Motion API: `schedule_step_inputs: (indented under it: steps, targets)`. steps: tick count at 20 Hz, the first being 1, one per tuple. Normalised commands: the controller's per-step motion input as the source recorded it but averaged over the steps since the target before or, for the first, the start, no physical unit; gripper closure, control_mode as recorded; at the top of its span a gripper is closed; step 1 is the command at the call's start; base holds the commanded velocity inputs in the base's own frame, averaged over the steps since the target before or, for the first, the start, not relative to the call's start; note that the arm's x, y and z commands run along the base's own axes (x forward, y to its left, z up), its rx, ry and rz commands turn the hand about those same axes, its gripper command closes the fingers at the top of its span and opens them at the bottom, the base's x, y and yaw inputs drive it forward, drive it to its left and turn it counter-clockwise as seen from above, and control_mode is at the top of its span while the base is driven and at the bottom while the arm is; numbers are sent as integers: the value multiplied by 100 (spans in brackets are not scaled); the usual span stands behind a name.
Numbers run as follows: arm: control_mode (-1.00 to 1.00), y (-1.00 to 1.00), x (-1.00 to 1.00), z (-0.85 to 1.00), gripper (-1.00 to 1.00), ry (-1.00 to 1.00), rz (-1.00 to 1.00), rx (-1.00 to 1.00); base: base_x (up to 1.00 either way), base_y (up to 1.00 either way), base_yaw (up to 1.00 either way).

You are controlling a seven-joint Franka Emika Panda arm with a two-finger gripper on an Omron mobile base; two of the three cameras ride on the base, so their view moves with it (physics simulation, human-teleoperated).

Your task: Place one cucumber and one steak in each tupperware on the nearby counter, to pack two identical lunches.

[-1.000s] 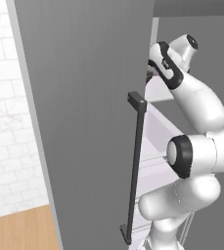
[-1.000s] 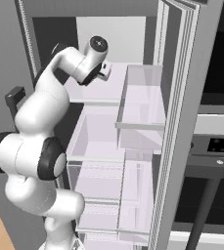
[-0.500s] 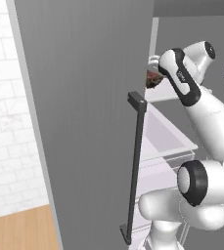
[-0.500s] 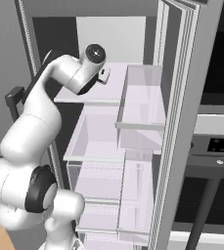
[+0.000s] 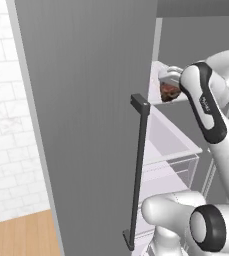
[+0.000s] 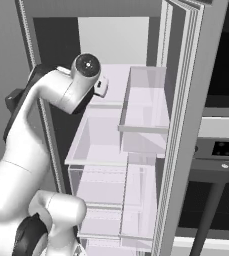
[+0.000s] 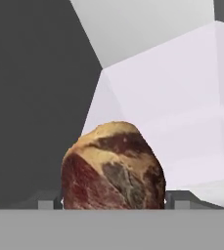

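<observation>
Partly hidden behind the robot's forearm in the left base view, the steak [image 5: 169,92] shows as a small dark-red lump at the front edge of the upper fridge shelf [image 5: 156,82]. Up close in the hand view, the gripper [image 7: 114,204] is clamped on the steak [image 7: 114,168], its two finger tips barely rising at either side of the marbled brown-red meat. The grey fridge door [image 5: 86,120] stands open beside it.
</observation>
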Motion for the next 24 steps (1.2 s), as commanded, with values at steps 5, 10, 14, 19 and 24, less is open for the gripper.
schedule_step_inputs:
  steps: [5,10,14,19,24]
  targets:
    - [-100,0,-87,-32,100,0,-1,-5,0,0,0]
    - [-100,-2,-64,-24,100,0,-1,-1,0,0,0]
    - [-100,0,-8,-26,100,1,0,-1,0,0,0]
    - [100,0,-41,-23,100,-8,0,-1,-40,0,0]
    - [100,0,0,0,100,0,0,0,-100,-2,0]
